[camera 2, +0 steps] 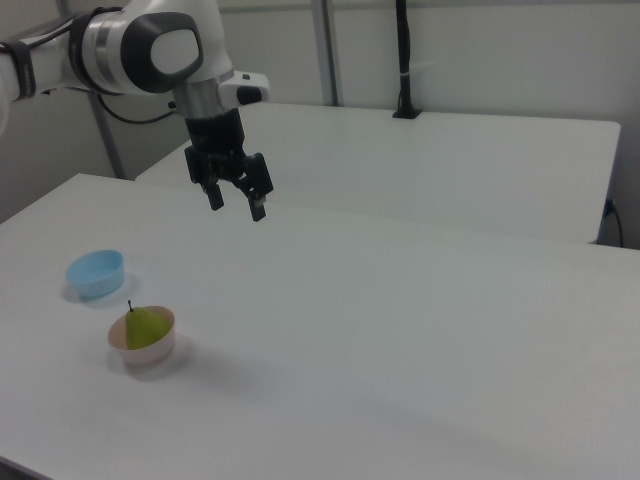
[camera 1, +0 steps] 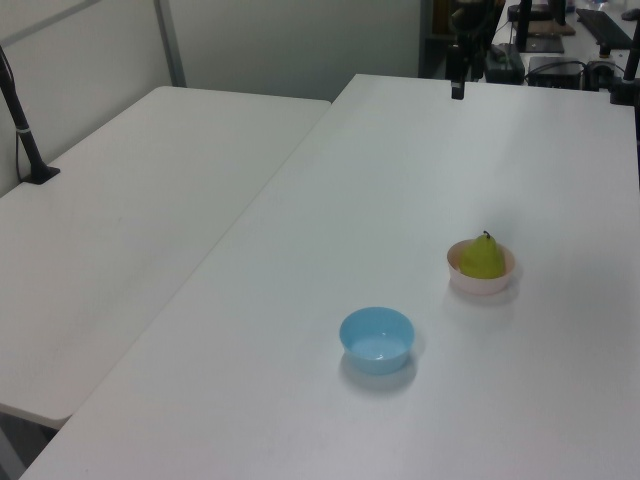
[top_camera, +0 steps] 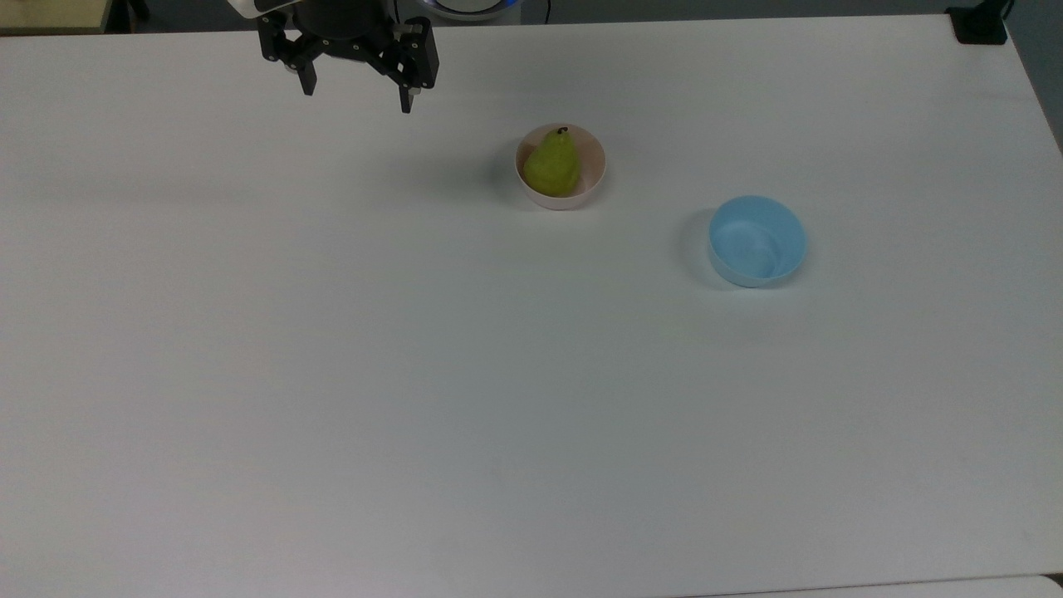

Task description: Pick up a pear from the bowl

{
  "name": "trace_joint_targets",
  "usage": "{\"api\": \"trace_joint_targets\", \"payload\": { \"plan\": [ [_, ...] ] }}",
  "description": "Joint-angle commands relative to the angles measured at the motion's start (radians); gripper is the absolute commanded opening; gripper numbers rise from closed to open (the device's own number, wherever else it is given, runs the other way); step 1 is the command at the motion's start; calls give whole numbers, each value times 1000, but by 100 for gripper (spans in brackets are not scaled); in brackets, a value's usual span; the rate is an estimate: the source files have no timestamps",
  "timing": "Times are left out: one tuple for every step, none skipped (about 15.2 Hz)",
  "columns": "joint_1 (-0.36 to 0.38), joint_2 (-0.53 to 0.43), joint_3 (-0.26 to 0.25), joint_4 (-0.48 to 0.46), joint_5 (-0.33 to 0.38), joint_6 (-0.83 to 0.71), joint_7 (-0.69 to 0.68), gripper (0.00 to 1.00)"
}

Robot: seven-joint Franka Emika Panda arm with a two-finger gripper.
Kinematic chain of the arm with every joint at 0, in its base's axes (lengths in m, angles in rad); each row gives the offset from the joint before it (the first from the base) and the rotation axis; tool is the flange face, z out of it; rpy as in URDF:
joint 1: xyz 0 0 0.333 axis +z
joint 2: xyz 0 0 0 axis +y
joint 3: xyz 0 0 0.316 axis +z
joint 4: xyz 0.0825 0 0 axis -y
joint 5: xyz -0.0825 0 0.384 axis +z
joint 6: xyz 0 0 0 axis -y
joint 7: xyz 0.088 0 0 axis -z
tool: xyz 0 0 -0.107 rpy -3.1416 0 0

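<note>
Pear: a small yellow-green pear point(top_camera: 552, 164) with a dark stem tip lies inside the small round pale pink bowl point(top_camera: 591, 170). Its wide base points toward the bottom of the top view and its stem toward the top, leaning on the bowl's wall.

Pink bowl: it stands on the white table point(top_camera: 415, 374), a little above the middle of the top view, with nothing touching it.

Blue bowl: a light blue round bowl point(top_camera: 756, 241) stands well apart from the pink one, lower and to the top view's right. It looks empty and has no part in this task.

Gripper: the black two-finger gripper point(top_camera: 357, 95) hangs above the table near the top edge of the top view, well to the top view's left of the pear. Its fingers point(top_camera: 407, 98) are spread wide and hold nothing. In the right view the gripper point(camera 2: 233, 205) points downward, clearly higher than both bowls.

Step in hand: the approach, by my reading. The pear is not yet reached or grasped.

Next move: probably carry the spread fingers over the pink bowl, line them up across the pear's narrower upper body, and descend inside the rim without knocking the bowl before closing.
</note>
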Motion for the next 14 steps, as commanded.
{"api": "trace_joint_targets", "payload": {
  "plan": [
    [-6, -41, 7, -10, 10, -86, -98, 100],
    [-3, -42, 7, -10, 10, -90, -98, 100],
    [-1, -42, 7, -9, 9, -92, -99, 100],
    [-1, -40, 9, -8, 12, -87, -93, 100],
    [-1, -40, 9, -8, 13, -84, -98, 100],
    [1, -39, 9, -8, 15, -79, -99, 100],
    [1, -37, 9, -8, 19, -78, -105, 100],
    [1, -35, 9, -8, 32, -76, -119, 100],
    [-1, -37, 7, -8, 41, -78, -136, 100],
    [1, -37, 6, -8, 45, -78, -144, 100],
    [2, -37, 6, -8, 46, -78, -144, 100],
    [8, -35, 6, -8, 46, -76, -144, 100],
    [17, -32, 6, -8, 44, -76, -141, 100],
    [33, -31, 4, -8, 44, -76, -139, 100]
  ]
}}
